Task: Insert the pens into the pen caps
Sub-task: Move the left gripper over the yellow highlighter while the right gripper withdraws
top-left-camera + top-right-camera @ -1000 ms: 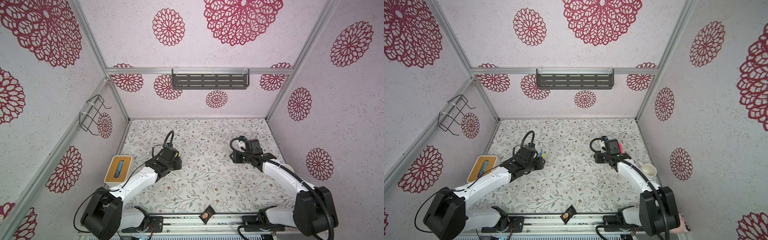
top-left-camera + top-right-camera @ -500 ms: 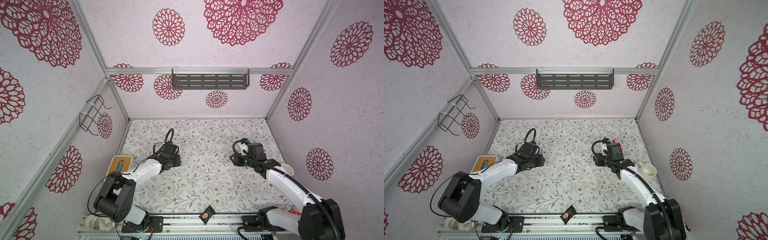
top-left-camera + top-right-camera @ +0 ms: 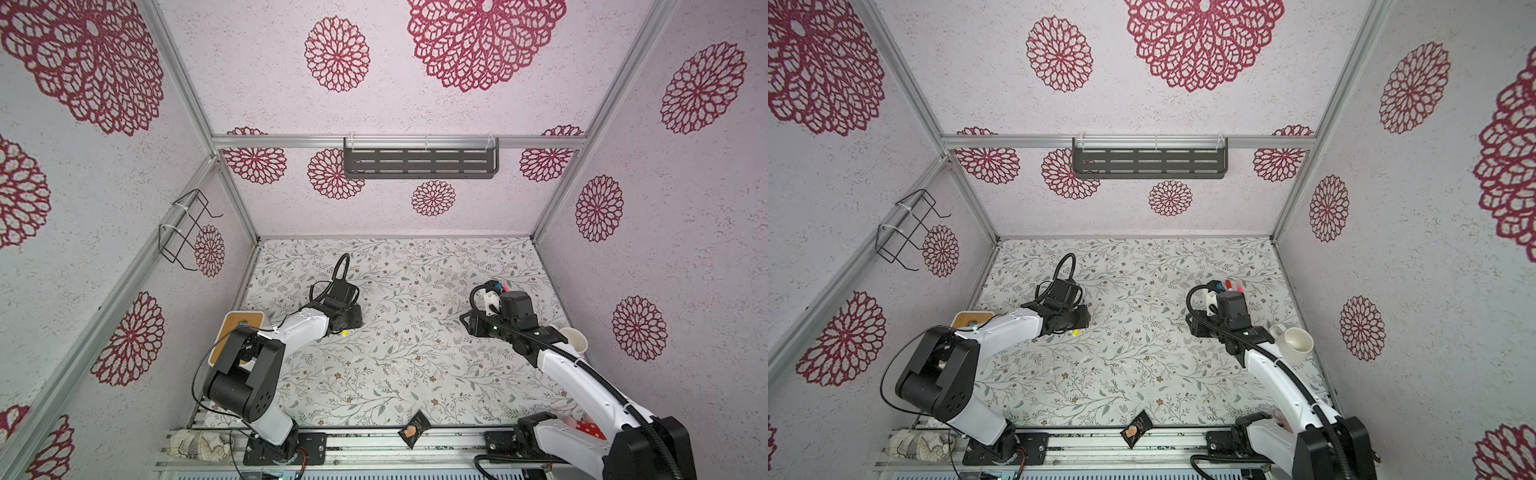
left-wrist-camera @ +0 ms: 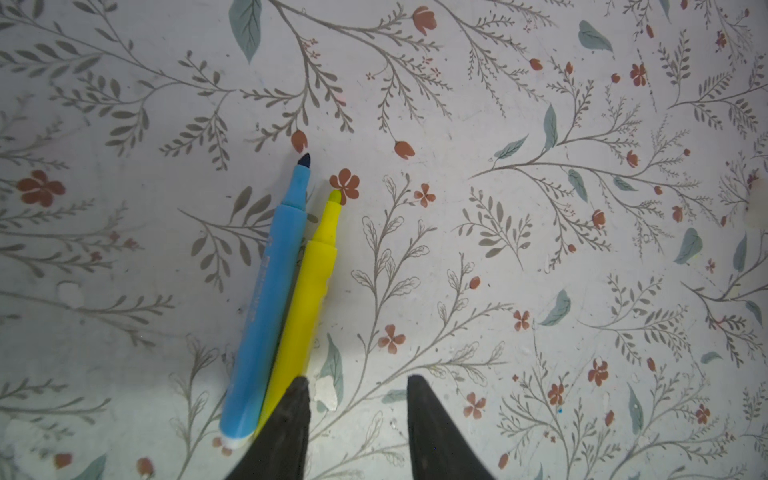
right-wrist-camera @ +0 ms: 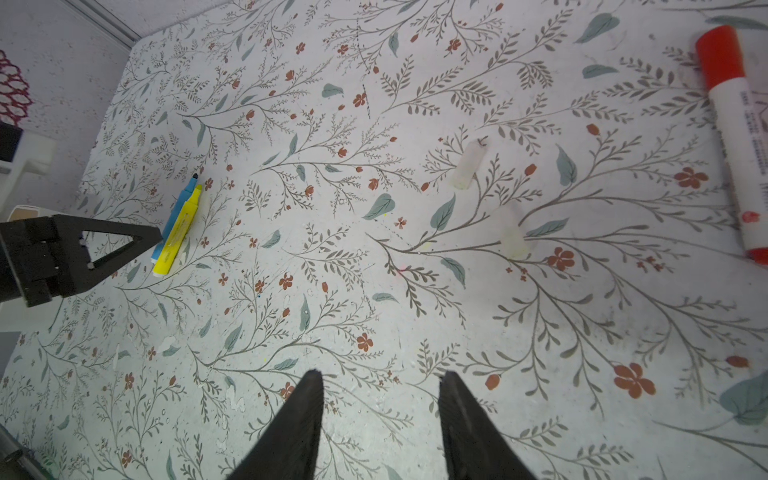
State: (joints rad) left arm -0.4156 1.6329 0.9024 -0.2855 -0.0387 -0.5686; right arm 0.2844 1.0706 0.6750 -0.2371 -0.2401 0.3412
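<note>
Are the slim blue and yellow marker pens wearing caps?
No, the blue pen and yellow pen both lie with bare pointed tips showing.

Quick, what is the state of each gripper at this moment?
Left gripper: open, holding nothing; the yellow pen lies beside one finger, not between the jaws.
Right gripper: open, holding nothing.

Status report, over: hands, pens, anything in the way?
Left hand open, empty, one finger beside yellow pen. Right hand open, empty. Blue pen and yellow pen uncapped, lying side by side. No obstruction seen near them.
</note>
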